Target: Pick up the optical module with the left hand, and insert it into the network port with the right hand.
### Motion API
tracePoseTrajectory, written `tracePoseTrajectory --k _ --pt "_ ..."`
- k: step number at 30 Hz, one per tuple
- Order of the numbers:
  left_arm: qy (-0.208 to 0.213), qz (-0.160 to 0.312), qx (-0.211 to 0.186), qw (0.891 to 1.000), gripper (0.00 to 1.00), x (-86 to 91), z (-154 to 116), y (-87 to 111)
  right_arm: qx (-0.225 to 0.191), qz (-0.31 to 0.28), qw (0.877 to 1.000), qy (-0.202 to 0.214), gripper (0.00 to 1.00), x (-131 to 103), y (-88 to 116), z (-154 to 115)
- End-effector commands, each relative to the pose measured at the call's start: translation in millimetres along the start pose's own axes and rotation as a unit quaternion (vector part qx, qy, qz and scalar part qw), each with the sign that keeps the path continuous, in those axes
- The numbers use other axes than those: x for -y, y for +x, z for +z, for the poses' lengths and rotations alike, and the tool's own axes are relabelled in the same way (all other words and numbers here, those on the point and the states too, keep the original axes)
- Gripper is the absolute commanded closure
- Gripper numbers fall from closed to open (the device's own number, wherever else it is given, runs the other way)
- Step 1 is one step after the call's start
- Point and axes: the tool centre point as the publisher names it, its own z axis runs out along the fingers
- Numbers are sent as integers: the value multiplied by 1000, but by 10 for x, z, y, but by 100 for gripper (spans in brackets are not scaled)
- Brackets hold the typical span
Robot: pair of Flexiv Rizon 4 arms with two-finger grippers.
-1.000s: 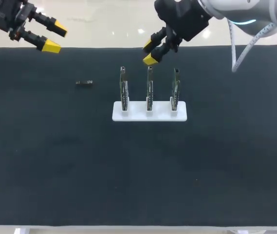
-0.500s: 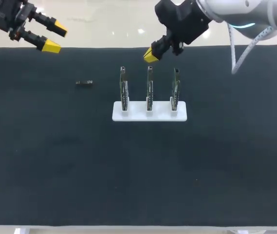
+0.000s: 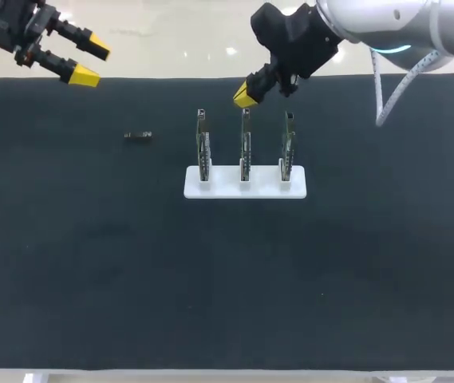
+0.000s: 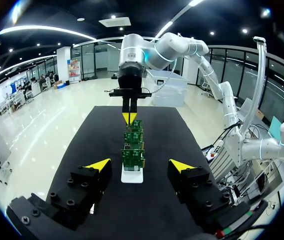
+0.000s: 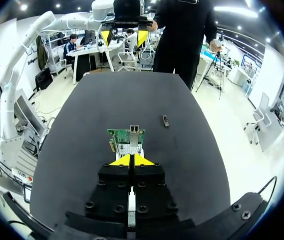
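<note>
Left gripper [image 3: 88, 61] hangs wide open and empty by the counter's [image 3: 91, 263] far left corner. The optical module [image 3: 138, 136] lies left of three upright network cards [image 3: 245, 148]. Right gripper [image 3: 246, 96] is pinched closed on nothing, just behind the middle one. Left wrist view: cards lined up straight ahead. Right wrist view: one card just ahead, module lying further off to the side.
</note>
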Motion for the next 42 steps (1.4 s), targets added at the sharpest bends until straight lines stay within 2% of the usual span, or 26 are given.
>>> tracePoseTrajectory --k 1,30,42 --pt "1 -1 -2 1000 0 -14 1 -3 1 1 1000 0 100 4 16 16" --pt "1 -1 -2 1000 0 -14 1 -3 -1 5 1000 -4 100 -27 114 118" --pt "1 -1 -2 1000 0 -14 1 -3 -15 0 1000 -2 100 5 -109 -257"
